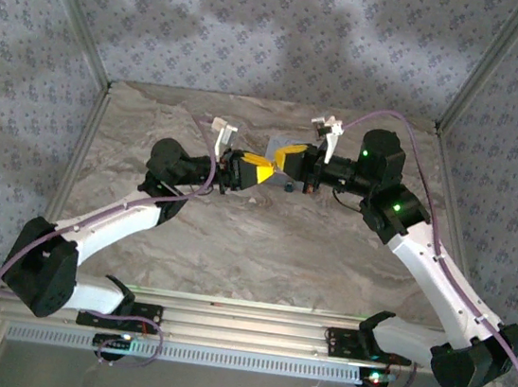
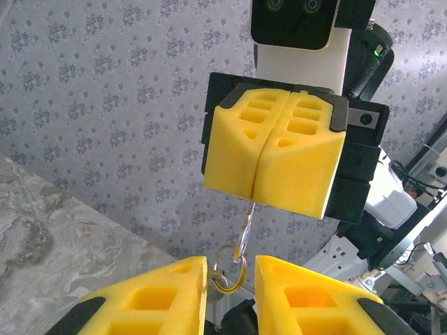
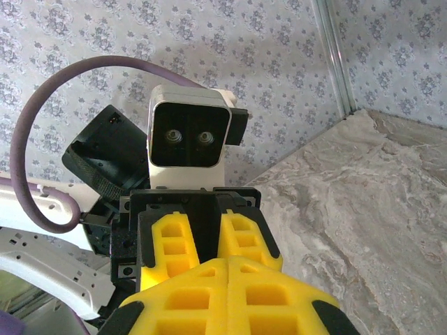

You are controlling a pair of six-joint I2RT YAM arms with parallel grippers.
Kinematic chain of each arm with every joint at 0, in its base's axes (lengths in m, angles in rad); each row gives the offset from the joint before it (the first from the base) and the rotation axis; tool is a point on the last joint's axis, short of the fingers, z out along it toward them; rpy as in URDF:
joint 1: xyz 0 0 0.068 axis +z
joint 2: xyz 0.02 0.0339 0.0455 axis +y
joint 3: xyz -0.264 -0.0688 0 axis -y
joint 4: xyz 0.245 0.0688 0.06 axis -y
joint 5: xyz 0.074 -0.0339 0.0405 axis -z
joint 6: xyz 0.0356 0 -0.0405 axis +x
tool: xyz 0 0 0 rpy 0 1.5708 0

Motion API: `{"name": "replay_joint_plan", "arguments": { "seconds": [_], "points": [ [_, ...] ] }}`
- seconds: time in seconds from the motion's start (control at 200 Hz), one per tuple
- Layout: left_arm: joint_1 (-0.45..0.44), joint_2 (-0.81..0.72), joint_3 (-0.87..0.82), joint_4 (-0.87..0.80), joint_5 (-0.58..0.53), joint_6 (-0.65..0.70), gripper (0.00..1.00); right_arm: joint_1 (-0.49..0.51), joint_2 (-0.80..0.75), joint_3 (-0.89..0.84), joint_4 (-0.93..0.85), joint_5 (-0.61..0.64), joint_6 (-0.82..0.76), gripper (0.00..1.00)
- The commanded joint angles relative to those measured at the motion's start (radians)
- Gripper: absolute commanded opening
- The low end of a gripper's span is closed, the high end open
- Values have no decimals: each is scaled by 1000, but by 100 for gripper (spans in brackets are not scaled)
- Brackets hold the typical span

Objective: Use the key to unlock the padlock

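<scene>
Right claw [image 2: 262, 150], pinched together on the key [image 2: 246, 225], faced the left claw [image 2: 231, 265], whose fingers stood apart around the key ring [image 2: 228, 273]. The padlock was not between them. Handover stage; next called for the left claw to close on the key ring and the right to let go.

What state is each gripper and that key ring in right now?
Right gripper: shut, pinching a thin metal piece above the key ring.
Left gripper: fingers partly apart, ring in the gap; grip unclear.
Key ring: held up between both grippers.
</scene>
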Motion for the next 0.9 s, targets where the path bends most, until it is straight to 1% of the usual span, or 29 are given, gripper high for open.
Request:
{"name": "replay_joint_plan", "arguments": {
  "seconds": [0.0, 0.24, 0.44, 0.545, 0.7, 0.894],
  "points": [
    [-8, 3, 35, 49, 7, -3, 25, 9, -6, -1, 26, -20, 10, 0],
    [-10, 4, 41, 42, 0, 0, 28, 17, 4, -1, 26, -24, 8, 0],
    [-10, 0, 41, 32, 0, 6, 28, 19, 8, -1, 30, -24, 6, 0],
    [-9, -1, 43, 27, -1, 11, 22, 19, 13, -1, 30, -29, 6, 0],
    [-9, -18, 35, -7, -19, 45, 0, 19, 16, -1, 32, -32, 6, 0],
    [-8, -48, 22, -70, -26, 100, 0, 18, 16, -1, 34, -26, 7, 0]
  ]
}}
